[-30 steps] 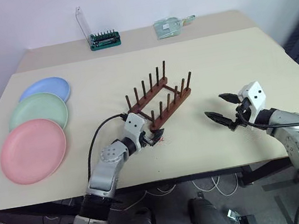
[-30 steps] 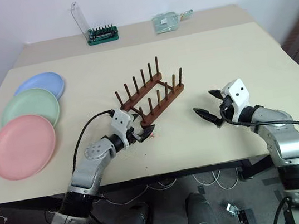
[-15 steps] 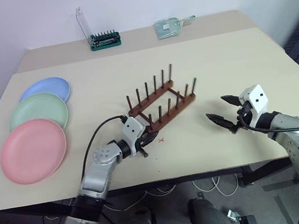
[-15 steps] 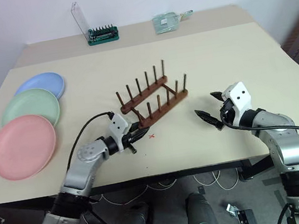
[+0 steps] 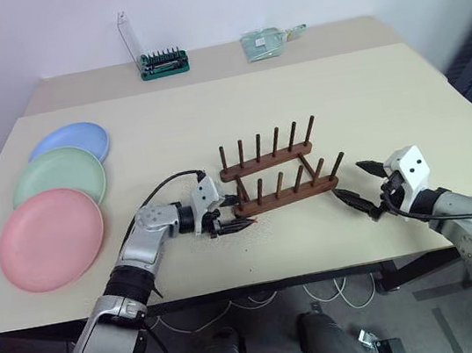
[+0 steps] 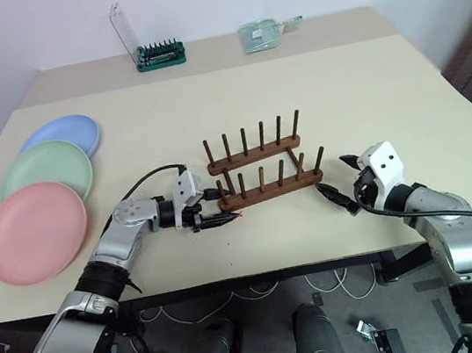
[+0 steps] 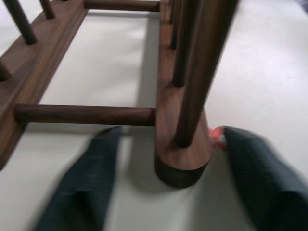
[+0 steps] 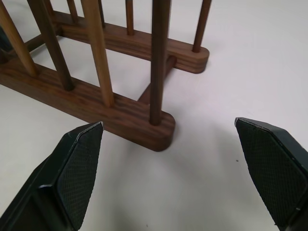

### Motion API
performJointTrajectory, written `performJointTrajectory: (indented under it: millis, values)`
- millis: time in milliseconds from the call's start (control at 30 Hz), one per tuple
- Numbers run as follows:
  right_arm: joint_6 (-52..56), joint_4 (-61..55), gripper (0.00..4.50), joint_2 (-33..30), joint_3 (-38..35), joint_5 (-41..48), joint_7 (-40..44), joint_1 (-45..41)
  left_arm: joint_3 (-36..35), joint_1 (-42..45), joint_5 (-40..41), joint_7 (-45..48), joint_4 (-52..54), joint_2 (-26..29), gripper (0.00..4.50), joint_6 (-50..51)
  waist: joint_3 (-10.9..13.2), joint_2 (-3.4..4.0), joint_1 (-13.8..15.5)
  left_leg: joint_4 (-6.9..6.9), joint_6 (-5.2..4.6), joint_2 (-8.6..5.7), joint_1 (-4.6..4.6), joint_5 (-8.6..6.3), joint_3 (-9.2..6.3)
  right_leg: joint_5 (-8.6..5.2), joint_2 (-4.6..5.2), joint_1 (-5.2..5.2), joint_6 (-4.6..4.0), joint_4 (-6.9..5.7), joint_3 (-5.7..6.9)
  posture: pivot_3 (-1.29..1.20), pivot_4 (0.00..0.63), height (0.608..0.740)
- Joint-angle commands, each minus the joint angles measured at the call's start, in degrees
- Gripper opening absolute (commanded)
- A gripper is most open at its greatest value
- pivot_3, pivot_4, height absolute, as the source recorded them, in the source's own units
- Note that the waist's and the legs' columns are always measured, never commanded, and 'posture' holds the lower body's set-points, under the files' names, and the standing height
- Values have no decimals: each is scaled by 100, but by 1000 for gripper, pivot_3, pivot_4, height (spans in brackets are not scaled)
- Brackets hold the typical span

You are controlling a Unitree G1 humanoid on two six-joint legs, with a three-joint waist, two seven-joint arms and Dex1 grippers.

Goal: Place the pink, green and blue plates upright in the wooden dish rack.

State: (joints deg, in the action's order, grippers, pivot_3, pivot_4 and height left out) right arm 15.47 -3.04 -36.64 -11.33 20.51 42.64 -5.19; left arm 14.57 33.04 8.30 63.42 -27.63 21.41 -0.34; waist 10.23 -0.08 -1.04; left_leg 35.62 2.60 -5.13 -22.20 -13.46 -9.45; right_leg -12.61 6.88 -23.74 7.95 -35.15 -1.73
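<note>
Wooden dish rack [image 5: 278, 181] sits mid-frame on your table [image 5: 366, 95], both grippers spread open: left gripper [image 5: 227, 219] straddles its near-left end, right gripper [image 5: 360, 185] just off its right end. Pink [image 5: 50, 237], green [image 5: 57, 178] and blue [image 5: 69, 144] plates lie flat at left.

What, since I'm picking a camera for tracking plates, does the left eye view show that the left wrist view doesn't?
Left eye view: the pink plate, green plate and blue plate lying flat on the table, and the right gripper. Left wrist view: nothing new, just the wooden dish rack with its rounded bar end close up. Both: the rack and the left gripper, jaws open either side of that end.
</note>
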Motion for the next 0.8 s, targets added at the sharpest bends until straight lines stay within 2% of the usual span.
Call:
performJointTrajectory:
  millis: [33, 200, 233, 333, 433, 500, 533, 800]
  values:
    - [-179, -37, 4500, -42, -193, 9, 11, 7, -198, -374, -48, -103, 387, 338, 4449, 229, 0, 0, -19, -1, 0, 1, 3, 0, 0, 0, 0, 0, 0, -2, 0, 0, 150, 740]
    - [-151, -32, 4500, -148, -189, -42, 108, 173, -481, -1442, 281, -169, 1730, 874, 4449, 1063, -3, 5, -45, -11, -2, 5, 18, -1, 2, 0, 0, 3, -1, -5, -2, 0, 150, 740]
    - [-144, -88, 4240, -171, -165, -35, 170, 258, -550, -1648, 422, -176, 2046, 940, 4227, 1266, -3, 5, -31, -15, -2, 6, 20, -2, 4, -1, 0, 4, -1, -5, -4, 0, 150, 740]
    - [-106, -263, 3187, -164, -101, 18, 282, 412, -639, -1967, 726, -261, 2693, 964, 3201, 1707, -3, 5, 8, -27, -3, 6, 45, -3, 4, -5, 0, 29, 2, 3, -6, 0, 150, 740]
    - [-64, -324, 1671, -118, 8, -22, 294, 428, -519, -2029, 741, -388, 2983, 847, 1706, 1918, -2, 4, 27, -27, -4, 5, 57, -4, 6, -12, 2, 46, 7, 10, -7, 0, 150, 740]
    - [18, -375, 496, -84, 125, -50, 299, 425, -334, -2025, 685, -545, 3096, 675, 622, 2103, -2, 4, 42, -28, -3, 5, 57, -4, 5, -14, 2, 47, 9, 10, -7, 0, 150, 740]
    - [76, -372, 66, -73, 204, -119, 247, 379, -245, -1999, 639, -632, 3084, 576, 604, 2175, -2, 2, 43, -27, -3, 5, 57, -4, 5, -14, 3, 47, 10, 10, -8, 0, 150, 740]
    - [222, -121, 66, -43, 696, -678, -97, -85, -226, -1741, 179, -1746, 2650, -213, 604, 1887, -2, 1, 47, -28, -2, 2, 59, -4, 5, -14, 5, 49, 11, 11, -8, 0, 150, 740]
